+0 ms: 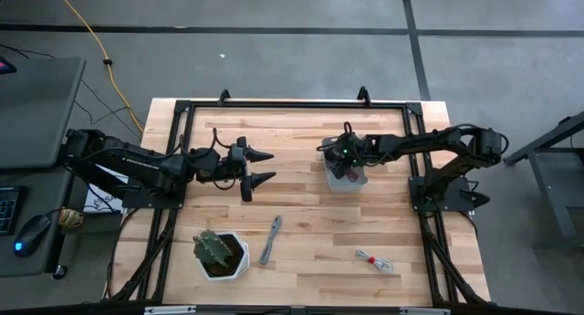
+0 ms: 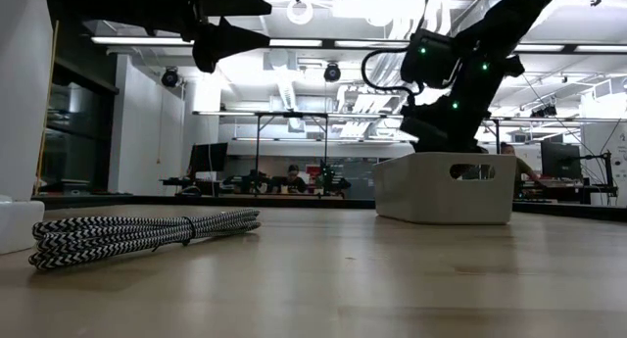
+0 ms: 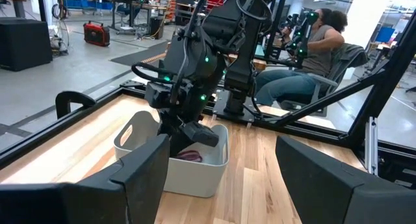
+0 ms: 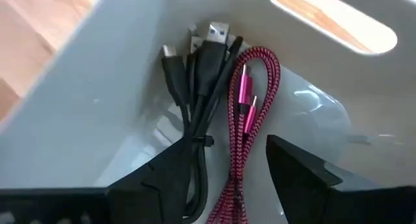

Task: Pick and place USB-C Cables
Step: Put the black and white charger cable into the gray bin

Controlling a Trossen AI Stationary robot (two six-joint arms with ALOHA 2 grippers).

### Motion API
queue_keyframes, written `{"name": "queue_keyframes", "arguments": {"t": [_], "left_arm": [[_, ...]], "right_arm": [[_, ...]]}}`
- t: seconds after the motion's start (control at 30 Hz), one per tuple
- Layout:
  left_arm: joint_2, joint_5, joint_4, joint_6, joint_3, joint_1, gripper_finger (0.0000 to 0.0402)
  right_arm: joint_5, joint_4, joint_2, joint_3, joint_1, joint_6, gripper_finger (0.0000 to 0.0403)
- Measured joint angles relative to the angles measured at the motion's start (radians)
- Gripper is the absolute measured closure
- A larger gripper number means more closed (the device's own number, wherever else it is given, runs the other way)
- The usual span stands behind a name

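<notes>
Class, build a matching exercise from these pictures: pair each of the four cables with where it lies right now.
Things:
1. black cable
2. dark red cable
3. grey cable
4. whitish cable

Places:
A. on the table, beside the potted cactus
B. in the tray, with silver plugs
C. on the table, near the right front corner
D. in the tray, with pink plugs

Pairs: 1-B, 2-D, 3-A, 4-C

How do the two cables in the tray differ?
The black cable is smooth and plain; the red cable is braided, with pink metallic plugs. The black one has a tie round its middle; one shows on the red too. Both lie bundled, side by side, in the tray.
</notes>
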Motion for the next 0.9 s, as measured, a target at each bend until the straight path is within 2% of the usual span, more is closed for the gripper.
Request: {"name": "queue_keyframes", "arguments": {"t": [0.17,0.37,0.5,0.6,0.73,0.9], "left_arm": [[0.0,0.0,-0.004,0.0,0.0,0.0,0.0138],[0.0,0.0,-0.012,0.0,0.0,0.0,0.0138],[0.0,0.0,-0.014,0.0,0.0,0.0,0.0138],[0.0,0.0,-0.013,-0.004,0.0,0.0,0.0138],[0.0,0.0,-0.006,-0.004,0.0,0.0,0.0138],[0.0,0.0,0.016,0.003,0.0,-0.009,0.0138]], "right_arm": [[0.002,0.023,-0.086,0.0,0.014,0.0,0.0215],[0.198,0.043,-0.242,0.0,0.129,-0.062,0.0215],[0.246,0.138,-0.32,-0.002,0.246,-0.175,0.0215],[0.207,0.259,-0.341,-0.002,0.336,-0.321,0.0215],[0.079,0.427,-0.328,-0.002,0.427,-0.531,0.0215],[0.013,0.548,-0.315,-0.002,0.46,-0.648,0.0215]]}}
